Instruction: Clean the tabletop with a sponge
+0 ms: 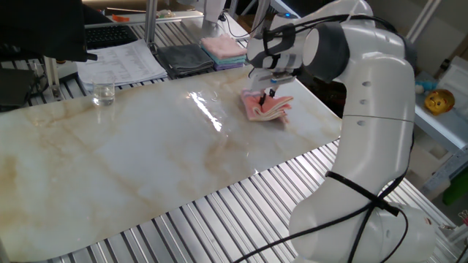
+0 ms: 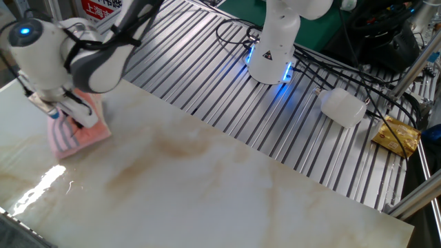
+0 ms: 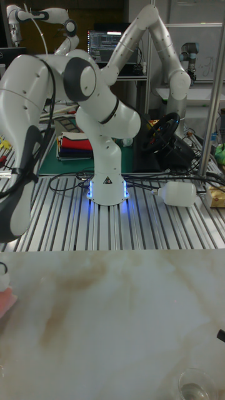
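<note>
The sponge (image 1: 268, 109) is a salmon-pink folded pad with grey and white stripes. It lies flat on the cream marble tabletop (image 1: 146, 153), near that slab's far right edge. My gripper (image 1: 270, 94) points straight down onto it, its fingers shut on the sponge's top folds. In the other fixed view the sponge (image 2: 81, 133) sits at the upper left of the tabletop (image 2: 207, 186), under the gripper (image 2: 65, 114). In the tall fixed view only a pink sliver of the sponge (image 3: 5, 301) shows at the left edge.
A drinking glass (image 1: 103, 93) stands on the slab's far left. Behind the slab lie papers (image 1: 121, 62), a dark grey folded cloth (image 1: 186, 58) and a stack of pink, teal and purple cloths (image 1: 223, 47). On the ribbed metal surface are a white bottle (image 2: 342, 107) and a yellow packet (image 2: 396, 135).
</note>
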Available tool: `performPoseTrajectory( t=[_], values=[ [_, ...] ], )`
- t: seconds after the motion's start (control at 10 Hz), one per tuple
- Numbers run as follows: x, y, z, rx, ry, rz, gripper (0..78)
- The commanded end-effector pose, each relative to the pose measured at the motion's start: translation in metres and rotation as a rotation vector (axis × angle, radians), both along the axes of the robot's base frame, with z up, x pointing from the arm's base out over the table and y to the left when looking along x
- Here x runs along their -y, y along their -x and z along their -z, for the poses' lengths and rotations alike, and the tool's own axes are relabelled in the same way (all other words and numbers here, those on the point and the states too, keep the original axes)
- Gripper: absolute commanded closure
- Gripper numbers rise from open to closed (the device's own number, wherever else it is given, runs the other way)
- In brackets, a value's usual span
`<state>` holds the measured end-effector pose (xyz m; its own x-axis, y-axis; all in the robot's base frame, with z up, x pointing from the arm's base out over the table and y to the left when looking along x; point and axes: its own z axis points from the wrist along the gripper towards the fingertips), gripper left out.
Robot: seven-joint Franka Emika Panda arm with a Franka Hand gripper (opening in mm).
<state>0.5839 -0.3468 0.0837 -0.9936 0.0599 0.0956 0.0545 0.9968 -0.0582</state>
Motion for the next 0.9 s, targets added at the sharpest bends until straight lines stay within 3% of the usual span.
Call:
performPoseTrajectory(
  t=[0.1,0.4,0.5,0.7,0.8,0.9],
  values=[
    [-0.063,0.045,-0.008,0.014,-0.024,0.082,76.4],
    [-0.1,0.054,-0.019,0.022,-0.036,0.127,76.4],
    [-0.12,0.056,-0.027,0.025,-0.037,0.144,76.4],
    [-0.141,0.056,-0.025,0.05,-0.053,0.153,76.4],
    [-0.141,0.056,-0.025,0.05,-0.053,0.153,76.4],
    [-0.154,0.048,-0.015,0.048,-0.058,0.151,76.4]
  ],
)
